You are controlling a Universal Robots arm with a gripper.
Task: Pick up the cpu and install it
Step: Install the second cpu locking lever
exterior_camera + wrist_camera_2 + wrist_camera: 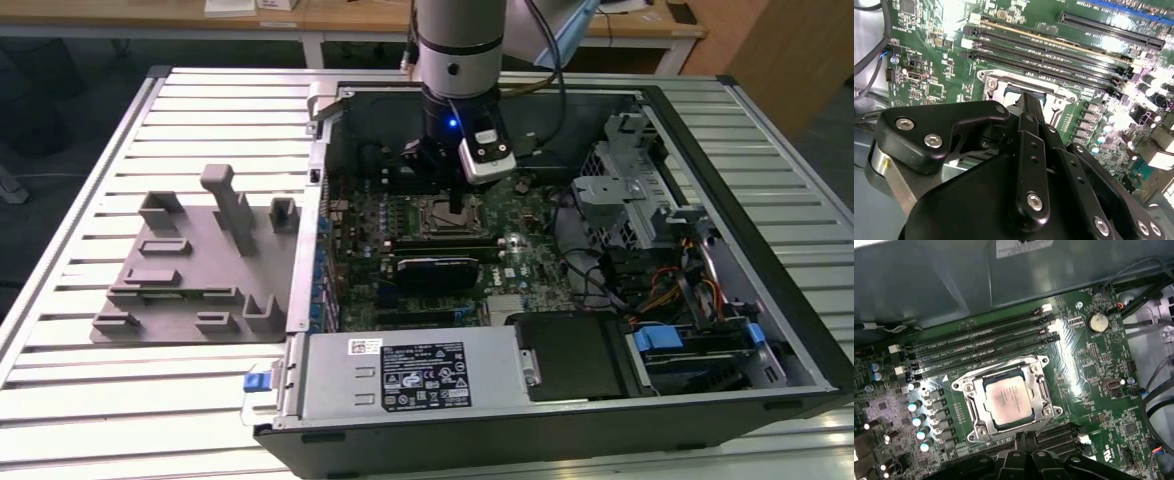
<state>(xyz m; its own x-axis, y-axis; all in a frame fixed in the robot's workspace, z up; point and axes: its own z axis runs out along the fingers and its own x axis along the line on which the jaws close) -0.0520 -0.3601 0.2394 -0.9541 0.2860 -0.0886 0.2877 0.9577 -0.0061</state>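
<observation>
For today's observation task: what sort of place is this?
Probably a robotics lab or test bench: an open PC case on a slatted metal table, desks behind, and a robot arm over the motherboard.

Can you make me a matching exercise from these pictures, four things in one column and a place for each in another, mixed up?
Things:
1. cpu
2. gripper
3. grey moulded tray
4. coin battery

Places:
A. on the slatted table, outside the computer case
B. on the motherboard beyond the ends of the memory slots
C. lying in the metal socket frame
D. above the motherboard inside the open case

Pairs: 1-C, 2-D, 3-A, 4-B
</observation>
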